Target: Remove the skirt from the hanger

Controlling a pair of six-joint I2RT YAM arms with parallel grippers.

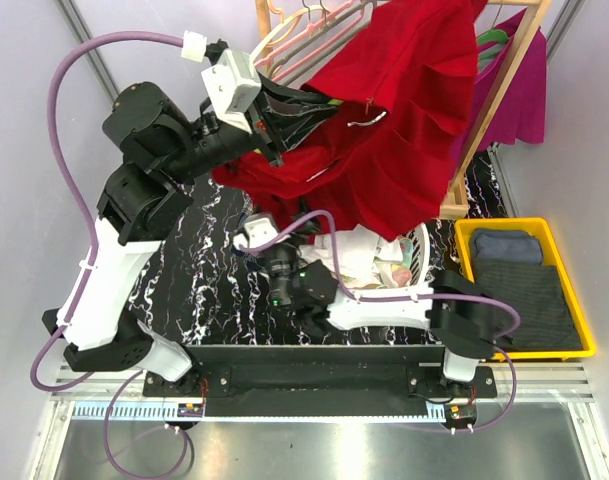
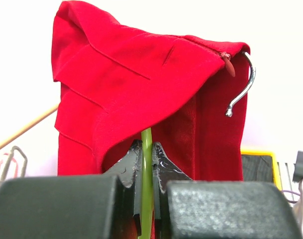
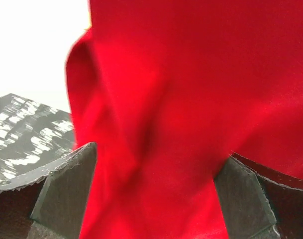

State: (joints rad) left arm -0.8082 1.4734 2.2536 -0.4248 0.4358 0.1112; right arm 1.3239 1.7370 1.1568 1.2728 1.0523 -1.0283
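The red skirt (image 1: 404, 120) hangs draped over a thin green hanger (image 2: 147, 164), whose metal hook (image 2: 242, 84) sticks out at the skirt's top right in the left wrist view. My left gripper (image 2: 147, 149) is raised high and shut on the green hanger bar; it shows in the top view (image 1: 274, 115) at the skirt's left edge. My right gripper (image 3: 156, 199) is open wide, with a fold of the skirt (image 3: 181, 109) between its fingers (image 3: 66, 189). In the top view it sits under the skirt's lower hem (image 1: 319, 235), mostly hidden.
A wooden clothes rack (image 1: 504, 80) with several hangers and a magenta garment (image 1: 529, 90) stands at the back right. A yellow bin (image 1: 574, 290) of dark folded clothes is at the right. A white basket (image 1: 421, 255) with pale cloth lies under the skirt on the black marbled table (image 1: 204, 260).
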